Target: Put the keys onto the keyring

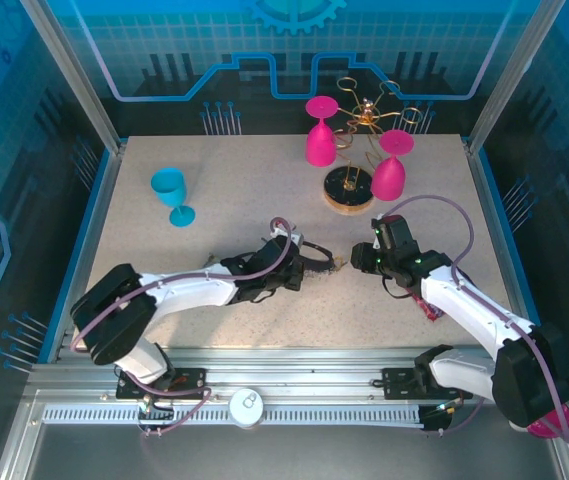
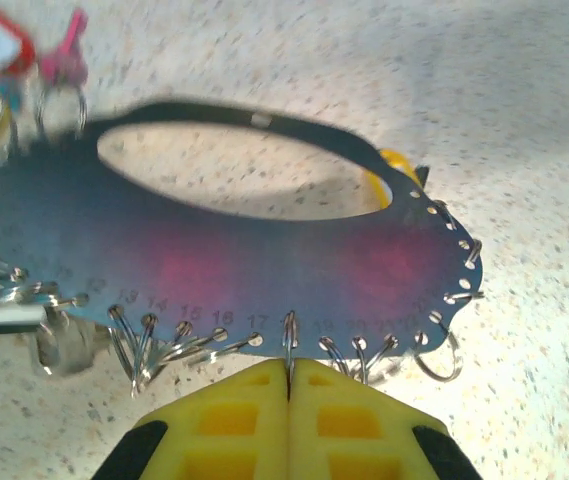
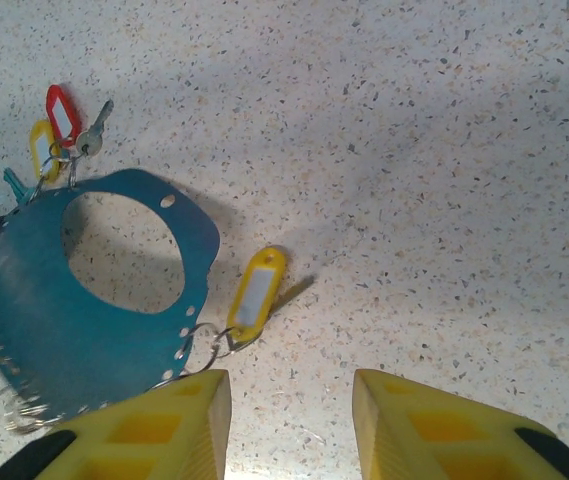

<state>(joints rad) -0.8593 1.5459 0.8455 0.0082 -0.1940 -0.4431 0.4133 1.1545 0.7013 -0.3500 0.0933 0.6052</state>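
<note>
**Keyring pinched at its rim with some keys on it, and the right gripper empty beside it.**

At the left of the table a blue goblet (image 1: 172, 192) stands well apart from the work. In the middle, the left gripper (image 2: 289, 372) has its fingers pressed together on the near edge of the keyring (image 2: 264, 260). The keyring is a flat dark plate with an oval opening and small split rings along its rim, and it looks lifted just off the table. A cluster of keys (image 3: 64, 135) with red and yellow tags sits at its far edge. A yellow-tagged key (image 3: 256, 295) lies on the table, seemingly joined to the rim by a ring. Many rings look bare, so I judge the job partly done, though I can see no loose key. The right gripper (image 3: 289, 420) hovers just beside the keyring, fingers spread with nothing between them. Farther back on the right, two pink goblets (image 1: 320, 135) hang upside-down on a gold wire stand (image 1: 364, 118), clear of both arms.
</note>
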